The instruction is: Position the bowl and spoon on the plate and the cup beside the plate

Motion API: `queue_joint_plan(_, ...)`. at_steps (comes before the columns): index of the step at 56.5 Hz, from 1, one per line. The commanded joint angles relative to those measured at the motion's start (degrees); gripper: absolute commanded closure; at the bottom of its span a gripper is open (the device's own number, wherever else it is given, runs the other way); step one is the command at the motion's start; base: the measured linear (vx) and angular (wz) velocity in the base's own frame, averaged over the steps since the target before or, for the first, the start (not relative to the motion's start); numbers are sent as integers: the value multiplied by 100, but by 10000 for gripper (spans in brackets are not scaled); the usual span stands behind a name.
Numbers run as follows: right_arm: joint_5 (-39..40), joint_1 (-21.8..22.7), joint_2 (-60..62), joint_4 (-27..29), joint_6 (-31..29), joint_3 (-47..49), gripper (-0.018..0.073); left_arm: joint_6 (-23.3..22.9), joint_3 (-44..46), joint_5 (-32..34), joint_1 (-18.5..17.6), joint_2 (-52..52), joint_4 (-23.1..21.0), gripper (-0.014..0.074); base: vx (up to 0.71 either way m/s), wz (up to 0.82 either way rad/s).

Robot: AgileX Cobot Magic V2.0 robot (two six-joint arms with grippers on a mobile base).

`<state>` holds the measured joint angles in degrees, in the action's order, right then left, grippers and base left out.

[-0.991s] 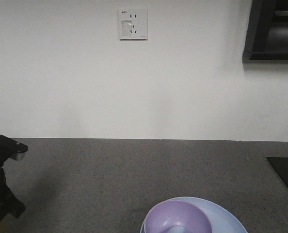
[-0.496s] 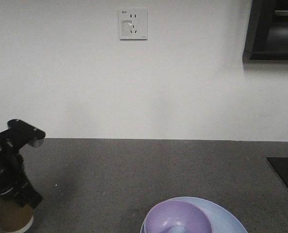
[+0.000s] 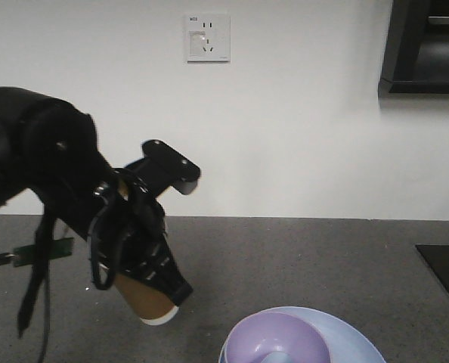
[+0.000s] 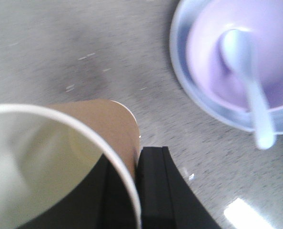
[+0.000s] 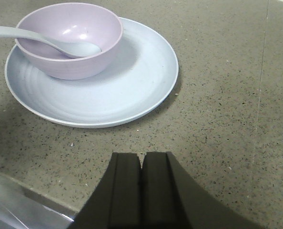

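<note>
Your cup (image 3: 147, 296) is up off the counter (image 3: 300, 257), tilted: in the front view its base points down and to the right, toward the plate (image 3: 353, 340), its long axis slanting up-left into the left gripper (image 3: 137, 261). The jaws are clamped on the cup wall (the wrist view shows one black finger (image 4: 160, 191) pressed to the tan side, rim and cream inside facing the camera). The bowl (image 5: 69, 38) sits on the plate's left part, touching it, with bare plate to its right. The spoon (image 5: 46, 42) lies in the bowl, scoop down inside, handle angled out over the near rim. There's bare grey counter between cup and plate, and more behind them to the wall (image 3: 285, 136). A dark panel (image 3: 445, 272) sits at the counter's far right. Your right gripper (image 5: 142, 186) hangs near the plate's edge, jaws pressed together, holding nothing.
</note>
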<state>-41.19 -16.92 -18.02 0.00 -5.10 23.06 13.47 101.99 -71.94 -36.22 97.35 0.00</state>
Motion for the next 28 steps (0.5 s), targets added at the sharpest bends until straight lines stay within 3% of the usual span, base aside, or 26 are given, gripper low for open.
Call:
queue_joint_plan(1, 426, 12, -43, 0, -18, 159, 568, -126, 262, 22, -160, 18, 47, 596, 0, 0)
queue_joint_plan(28, 318, 12, -43, 0, -23, 159, 568, -325, 255, 56, -529, 702, 0, 596, 0, 0)
